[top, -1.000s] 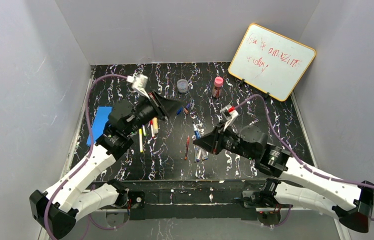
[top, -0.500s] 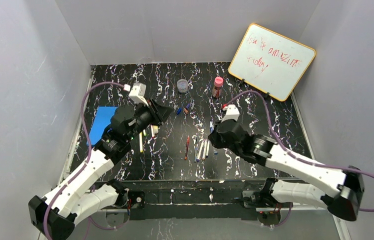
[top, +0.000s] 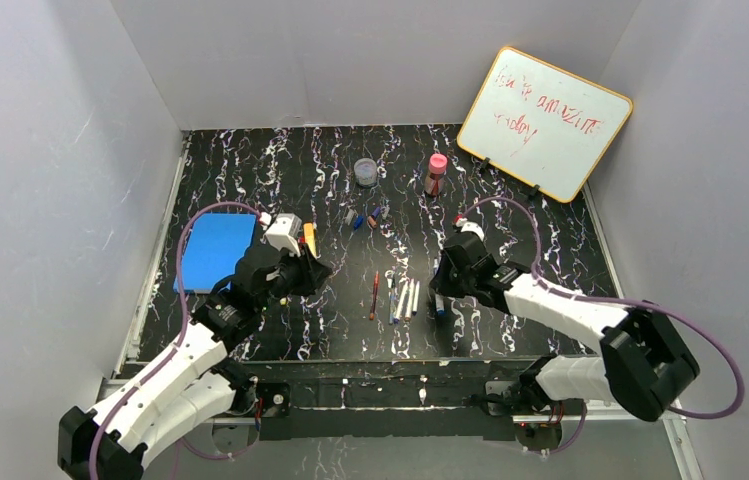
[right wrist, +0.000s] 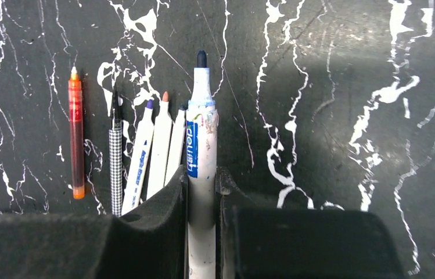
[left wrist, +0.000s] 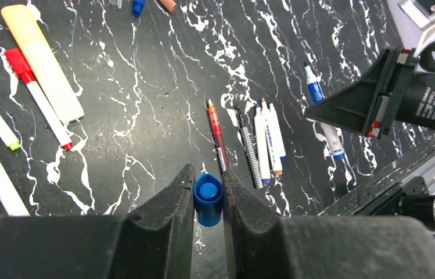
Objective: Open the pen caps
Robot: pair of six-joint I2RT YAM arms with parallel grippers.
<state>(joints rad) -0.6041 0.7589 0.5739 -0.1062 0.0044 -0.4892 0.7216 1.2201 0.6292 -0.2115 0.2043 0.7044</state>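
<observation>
My left gripper point(left wrist: 208, 185) pinches a stubby blue plastic pen cap point(left wrist: 208, 204) over the black, white-veined table point(left wrist: 145, 87). My right gripper point(right wrist: 201, 180) is clamped on the barrel of a white marker with a blue label point(right wrist: 201, 128). Its dark tip is bare, and it sits just beside a row of uncapped pens point(right wrist: 160, 145) lying side by side. A few small loose caps point(top: 375, 215) lie farther back.
</observation>
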